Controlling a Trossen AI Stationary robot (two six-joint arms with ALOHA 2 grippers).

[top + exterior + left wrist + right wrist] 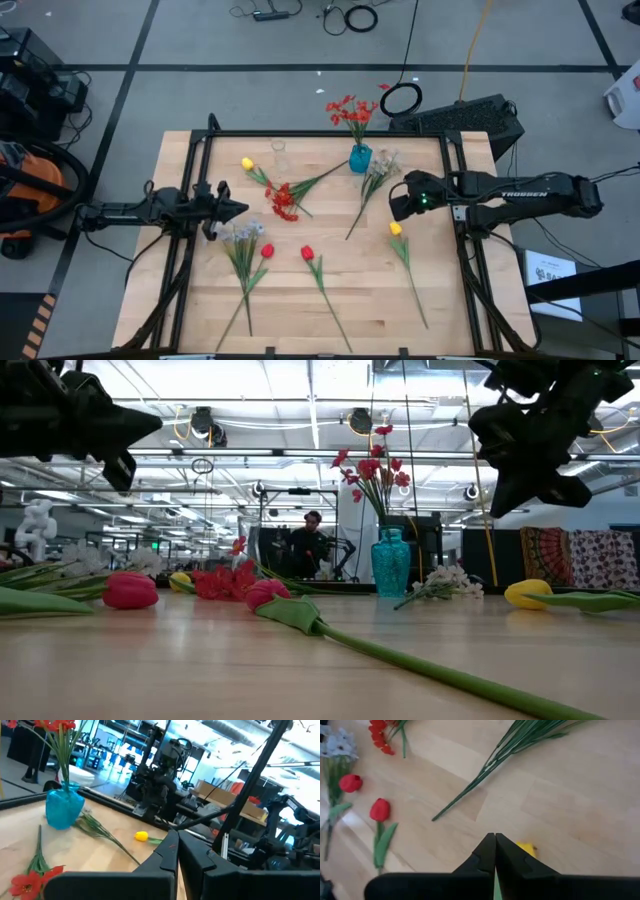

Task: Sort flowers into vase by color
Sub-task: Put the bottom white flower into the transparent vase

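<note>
- grippers both empty: right gripper (495, 840) has fingers pressed together, nothing between them, hanging above the table (440, 320) right over a yellow tulip (396, 229) on the right side; the tulip's head pokes out just beside the fingertips in the right wrist view, and its stem runs toward the front edge.
- left gripper (177, 837) fingers together too, holding nothing, at the table's left side w/ the arm reaching in from the left edge, raised off the wood in the low view.
- blue vase (360, 158) upright near the back edge, middle-right, w/ red flowers (352, 110) standing in it.
- pale white spray (380, 165) lies just right of the vase, stems running toward table centre.
- 2nd yellow tulip (247, 163) back-left, near a small clear glass (279, 152).
- red small-blossom spray (283, 201) lies centre-left, stem angled toward the vase.
- another pale spray (243, 234) front-left just beside the left gripper, w/ a red tulip (267, 250) next to it.
- 2nd red tulip (307, 254) near centre front, stem running to the front edge.
- person (313, 540) visible in the room far behind the table, low view.
</note>
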